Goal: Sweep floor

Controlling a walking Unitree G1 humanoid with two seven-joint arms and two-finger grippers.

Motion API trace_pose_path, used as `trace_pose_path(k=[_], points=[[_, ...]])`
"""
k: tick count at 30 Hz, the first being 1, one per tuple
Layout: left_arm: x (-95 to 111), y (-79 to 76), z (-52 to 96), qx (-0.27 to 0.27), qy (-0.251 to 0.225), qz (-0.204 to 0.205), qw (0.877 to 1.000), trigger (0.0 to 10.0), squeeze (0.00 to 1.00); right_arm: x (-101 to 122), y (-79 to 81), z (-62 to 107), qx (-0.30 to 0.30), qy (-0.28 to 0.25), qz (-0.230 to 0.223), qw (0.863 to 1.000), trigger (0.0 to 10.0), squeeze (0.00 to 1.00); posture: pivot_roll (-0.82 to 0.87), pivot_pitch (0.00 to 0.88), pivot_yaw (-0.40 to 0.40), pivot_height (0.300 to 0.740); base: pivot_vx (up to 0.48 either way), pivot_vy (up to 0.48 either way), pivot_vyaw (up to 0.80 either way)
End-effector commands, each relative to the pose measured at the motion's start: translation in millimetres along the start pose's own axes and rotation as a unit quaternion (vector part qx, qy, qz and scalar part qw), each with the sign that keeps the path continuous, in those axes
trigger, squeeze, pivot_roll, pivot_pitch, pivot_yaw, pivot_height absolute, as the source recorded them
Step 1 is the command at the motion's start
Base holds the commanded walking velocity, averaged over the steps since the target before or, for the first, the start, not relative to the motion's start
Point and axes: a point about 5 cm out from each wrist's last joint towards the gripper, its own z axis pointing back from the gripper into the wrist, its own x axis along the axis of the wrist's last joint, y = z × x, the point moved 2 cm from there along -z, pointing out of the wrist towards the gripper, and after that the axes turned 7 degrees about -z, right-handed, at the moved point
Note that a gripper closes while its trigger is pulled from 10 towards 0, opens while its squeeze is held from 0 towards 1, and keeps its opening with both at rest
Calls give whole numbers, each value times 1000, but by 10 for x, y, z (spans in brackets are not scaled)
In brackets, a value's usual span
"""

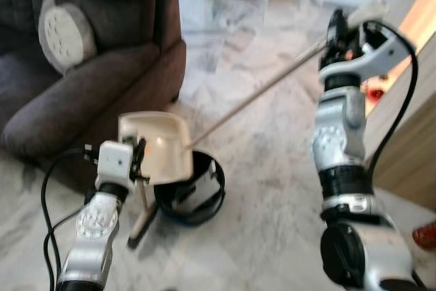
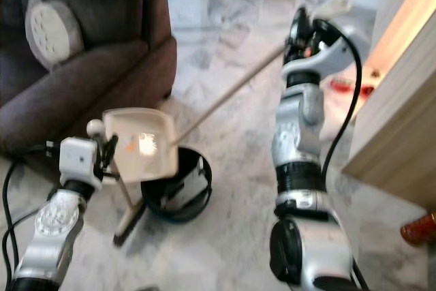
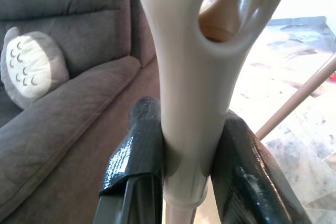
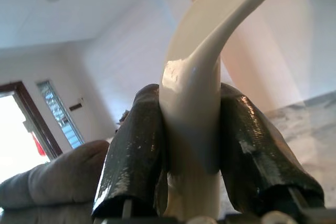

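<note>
My left gripper (image 1: 139, 161) is shut on the cream handle (image 3: 194, 77) end of the broom. A cream dustpan is held tilted over a black round bin (image 1: 204, 204) on the marble floor. Below the left gripper a thin stick runs down to a dark foot (image 1: 138, 231) on the floor beside the bin. My right gripper (image 1: 338, 32) is raised high on the right. It is shut on the cream hooked end (image 4: 210, 40) of the dustpan's long pole (image 1: 259, 90), which slants down to the pan. The pole's lower end joins the pan at its right edge.
A dark grey sofa (image 1: 82, 80) with a round pale cushion (image 1: 65, 32) fills the left, close to the bin. A wooden cabinet (image 1: 409, 148) stands on the right, with a red object (image 1: 426, 235) on the floor by it. Marble floor (image 1: 266, 168) lies open between them.
</note>
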Motion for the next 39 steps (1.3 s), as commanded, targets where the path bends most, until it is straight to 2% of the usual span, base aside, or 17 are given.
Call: trace_pose_path(k=[1,11,18,21,27,33,36,37,39], points=[[78,44,-15,6,-21,-4,1000,10000,0,121,165,-71,20,-34,-22,999,10000,0,198,126,-43,740,281,0,0],[85,72,-17,11,-23,-9,1000,10000,0,108,172,-71,21,-29,-23,999,10000,0,198,128,-44,740,278,0,0],[100,74,-11,15,-27,-12,999,10000,0,60,175,-53,30,-19,-20,999,10000,0,200,135,-42,740,0,0,0],[105,70,-11,15,-28,-11,999,10000,0,110,269,-52,69,-34,-26,997,10000,0,199,137,-41,740,0,0,0],[115,59,-9,10,-30,-10,999,10000,0,223,643,6,202,-68,26,977,10000,0,198,137,-39,740,0,0,0],[127,49,-11,5,-33,-14,999,10000,0,163,869,84,272,-61,47,959,10000,0,197,136,-39,740,0,0,0],[134,41,-10,3,-35,-15,999,10000,0,102,1023,182,324,-51,48,943,10000,0,197,136,-39,740,0,0,0],[134,41,-10,3,-35,-15,999,10000,0,102,1023,182,324,-51,48,943,10000,0,197,136,-39,740,0,0,0],[135,41,-10,2,-35,-16,999,10000,0,88,1087,229,348,-48,50,935,10000,0,197,136,-39,740,0,0,0]])
